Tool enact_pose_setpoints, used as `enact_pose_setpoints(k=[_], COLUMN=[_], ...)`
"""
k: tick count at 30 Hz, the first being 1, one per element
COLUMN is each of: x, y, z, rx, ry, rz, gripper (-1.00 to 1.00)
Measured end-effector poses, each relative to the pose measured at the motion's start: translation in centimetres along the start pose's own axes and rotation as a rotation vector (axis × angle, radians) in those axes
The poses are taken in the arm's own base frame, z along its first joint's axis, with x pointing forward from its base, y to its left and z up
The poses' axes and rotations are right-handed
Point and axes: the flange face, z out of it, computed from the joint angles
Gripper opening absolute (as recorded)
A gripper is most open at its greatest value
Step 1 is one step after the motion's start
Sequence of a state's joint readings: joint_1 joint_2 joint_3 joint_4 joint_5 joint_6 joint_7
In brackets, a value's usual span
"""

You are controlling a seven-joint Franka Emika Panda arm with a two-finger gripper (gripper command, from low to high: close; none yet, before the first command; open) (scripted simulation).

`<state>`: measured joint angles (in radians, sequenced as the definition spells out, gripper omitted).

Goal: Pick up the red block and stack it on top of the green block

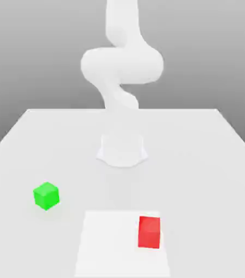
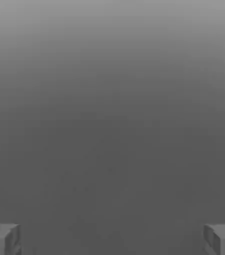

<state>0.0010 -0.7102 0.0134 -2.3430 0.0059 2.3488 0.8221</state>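
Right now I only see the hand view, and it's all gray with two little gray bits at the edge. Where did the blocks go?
Observer: They're on the white table. The red block sits near the front, toward the exterior view's right.
Operator: And the green one?
Observer: The green block is off toward the exterior view's left, a bit farther back, well apart from the red one.
Operator: Are those gray bits my claw?
Observer: Yes, the claw is wide open with nothing between its fingertips. Neither block has been picked up yet.
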Motion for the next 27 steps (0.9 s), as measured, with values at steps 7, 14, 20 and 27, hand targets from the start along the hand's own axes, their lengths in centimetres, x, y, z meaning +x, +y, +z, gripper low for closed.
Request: enact_pose_setpoints(k=[7, 14, 20, 27], x=[-5.3, -13.5, -22.0, -26.1], y=[2.5, 8.3, 15.3, 19.6], z=[15.9, 28.0, 34.7, 40.1], rx=[-0.174, -0.354, -0.515, -0.542], ry=[-0.171, -0.326, -0.449, -0.467], rz=[0.033, 0.060, 0.075, 0.081], gripper=[0.00, 0.00, 0.00, -1.00])
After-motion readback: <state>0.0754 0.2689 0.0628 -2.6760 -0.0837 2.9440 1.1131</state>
